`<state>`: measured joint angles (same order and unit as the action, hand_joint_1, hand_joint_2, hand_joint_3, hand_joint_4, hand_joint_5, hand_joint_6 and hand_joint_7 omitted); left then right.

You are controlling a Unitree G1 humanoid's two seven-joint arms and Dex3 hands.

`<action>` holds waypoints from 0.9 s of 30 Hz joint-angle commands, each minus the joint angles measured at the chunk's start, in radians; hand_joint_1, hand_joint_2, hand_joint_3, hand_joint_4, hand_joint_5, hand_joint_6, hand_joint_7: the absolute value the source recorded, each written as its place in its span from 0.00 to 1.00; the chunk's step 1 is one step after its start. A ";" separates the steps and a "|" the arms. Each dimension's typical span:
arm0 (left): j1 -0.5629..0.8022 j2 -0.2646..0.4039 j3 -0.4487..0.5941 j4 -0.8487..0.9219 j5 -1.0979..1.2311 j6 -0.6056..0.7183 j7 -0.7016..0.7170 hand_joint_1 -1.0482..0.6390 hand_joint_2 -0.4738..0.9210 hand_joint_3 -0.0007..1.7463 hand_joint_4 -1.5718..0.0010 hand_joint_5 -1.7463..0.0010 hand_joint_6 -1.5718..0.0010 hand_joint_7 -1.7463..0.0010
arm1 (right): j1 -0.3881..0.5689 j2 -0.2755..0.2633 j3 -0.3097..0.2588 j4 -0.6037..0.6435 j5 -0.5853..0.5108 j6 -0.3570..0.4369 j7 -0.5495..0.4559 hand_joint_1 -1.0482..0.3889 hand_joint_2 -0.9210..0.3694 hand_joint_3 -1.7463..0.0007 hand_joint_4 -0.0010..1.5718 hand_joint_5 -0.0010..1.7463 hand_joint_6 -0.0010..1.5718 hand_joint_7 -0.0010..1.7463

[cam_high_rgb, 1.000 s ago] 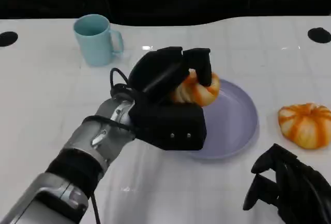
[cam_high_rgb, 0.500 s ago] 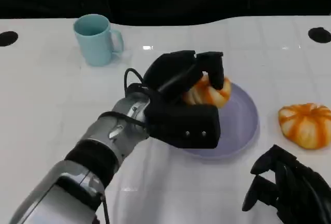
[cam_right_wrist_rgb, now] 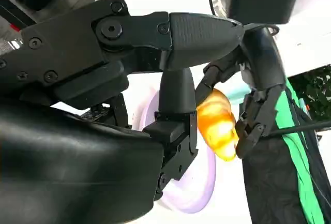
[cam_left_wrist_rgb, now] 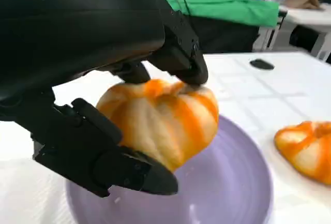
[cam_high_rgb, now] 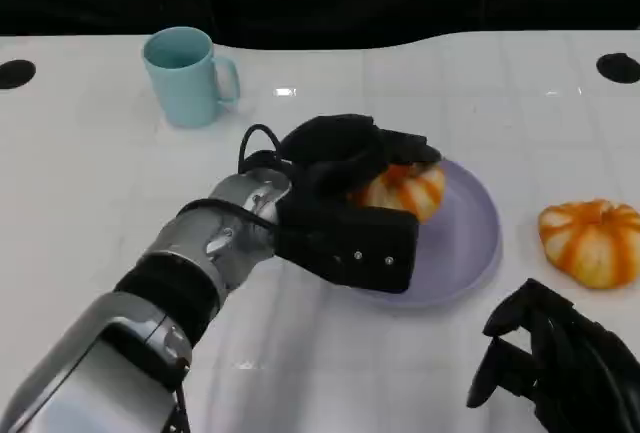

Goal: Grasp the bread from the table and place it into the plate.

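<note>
One round orange-and-cream striped bread (cam_high_rgb: 405, 191) in the left hand (cam_high_rgb: 345, 203) grip, seemingly just above the purple plate (cam_high_rgb: 465, 243).

The plate (cam_high_rgb: 462, 253) sits on the surface (cam_high_rgb: 90, 183), and every place here is given from it. The left hand (cam_high_rgb: 345, 203) reaches over the plate's left rim holding a bread (cam_high_rgb: 408, 191) over its left half, while a second bread (cam_high_rgb: 592, 241) lies on the surface just right of the plate. A cup (cam_high_rgb: 185, 77) stands well behind and to the left of the plate, and the right hand (cam_high_rgb: 555, 373) is in front of the plate, to its right.
</note>
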<state>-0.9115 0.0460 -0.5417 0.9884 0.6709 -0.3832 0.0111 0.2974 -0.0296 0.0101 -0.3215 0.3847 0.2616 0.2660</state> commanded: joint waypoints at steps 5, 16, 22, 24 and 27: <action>-0.020 0.027 0.007 -0.055 -0.025 0.036 -0.129 0.05 1.00 0.32 1.00 0.91 0.94 1.00 | 0.004 -0.009 -0.006 -0.004 0.004 -0.001 0.004 0.37 0.00 0.72 0.41 1.00 0.27 1.00; 0.035 0.076 0.048 -0.173 -0.088 0.040 -0.219 0.01 1.00 0.35 0.99 0.92 0.94 0.99 | 0.002 -0.007 -0.010 -0.007 0.009 0.010 0.001 0.37 0.00 0.73 0.41 1.00 0.26 0.98; 0.092 0.101 0.097 -0.241 -0.167 0.023 -0.262 0.04 1.00 0.32 0.97 0.91 0.92 0.98 | 0.008 -0.007 -0.008 -0.008 0.006 0.000 0.006 0.37 0.00 0.73 0.40 1.00 0.26 0.98; 0.114 0.106 0.116 -0.260 -0.200 0.016 -0.277 0.04 1.00 0.32 0.97 0.91 0.92 0.98 | 0.008 -0.005 -0.008 -0.008 0.007 0.000 0.005 0.37 0.00 0.72 0.40 1.00 0.26 0.98; 0.165 0.111 0.162 -0.296 -0.282 -0.010 -0.301 0.08 1.00 0.29 0.94 0.89 0.90 0.98 | 0.008 -0.004 -0.006 -0.008 0.003 -0.004 0.004 0.37 0.00 0.73 0.40 1.00 0.26 0.99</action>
<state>-0.7950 0.1385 -0.4194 0.7270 0.4523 -0.3641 -0.2621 0.2987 -0.0298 0.0072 -0.3230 0.3872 0.2694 0.2699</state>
